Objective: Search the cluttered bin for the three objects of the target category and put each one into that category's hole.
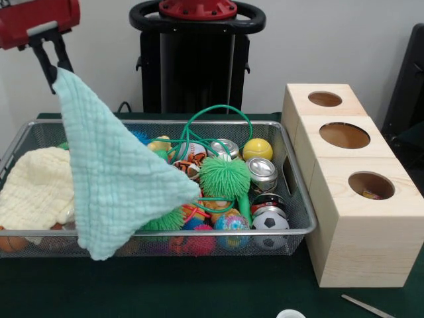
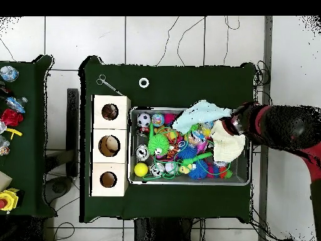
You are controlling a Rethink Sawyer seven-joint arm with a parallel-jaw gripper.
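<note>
Green tabletop, wire bin packed with toys, three-hole wooden box just beside it. High over the bin's end, the hand is clenched on a corner of the mint cloth, which dangles down in front of the bin, its lowest tip possibly brushing the rim. Yellow cloth lies in the bin alongside

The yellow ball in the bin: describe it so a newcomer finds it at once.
Start at the wire bin on the green table and go to its end nearest the wooden box with three holes. At the bin's back rim there, just above a silver can, sits the yellow ball. It is a tennis ball with a pale curved seam, unlike the spiky green ball and the soccer ball nearby.
</note>
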